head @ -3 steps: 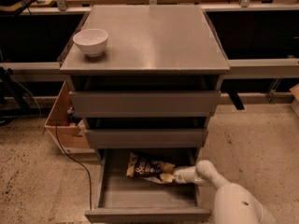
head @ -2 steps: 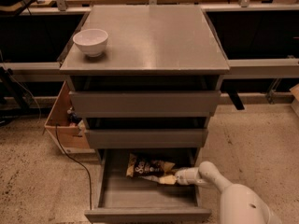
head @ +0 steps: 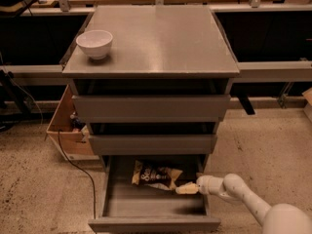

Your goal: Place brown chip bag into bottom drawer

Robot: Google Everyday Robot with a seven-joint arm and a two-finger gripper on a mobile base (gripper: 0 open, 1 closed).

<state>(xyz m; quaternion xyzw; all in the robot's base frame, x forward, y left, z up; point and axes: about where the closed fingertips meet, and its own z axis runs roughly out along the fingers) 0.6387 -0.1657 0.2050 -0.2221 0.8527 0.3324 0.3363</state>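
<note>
While open: bottom drawer (head: 146,206) is loaded with brown chip bag (head: 155,175).
Tool (head: 187,188): beside bag, inside drawer; grip cannot be told.
Left: probably withdrawal.

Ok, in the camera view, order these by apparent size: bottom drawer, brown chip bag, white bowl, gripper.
1. bottom drawer, largest.
2. brown chip bag, wider than the bowl.
3. white bowl, close to the bag; differing depth makes this pair unsure.
4. gripper, smallest, in the drawer by the bag's right end.
</note>
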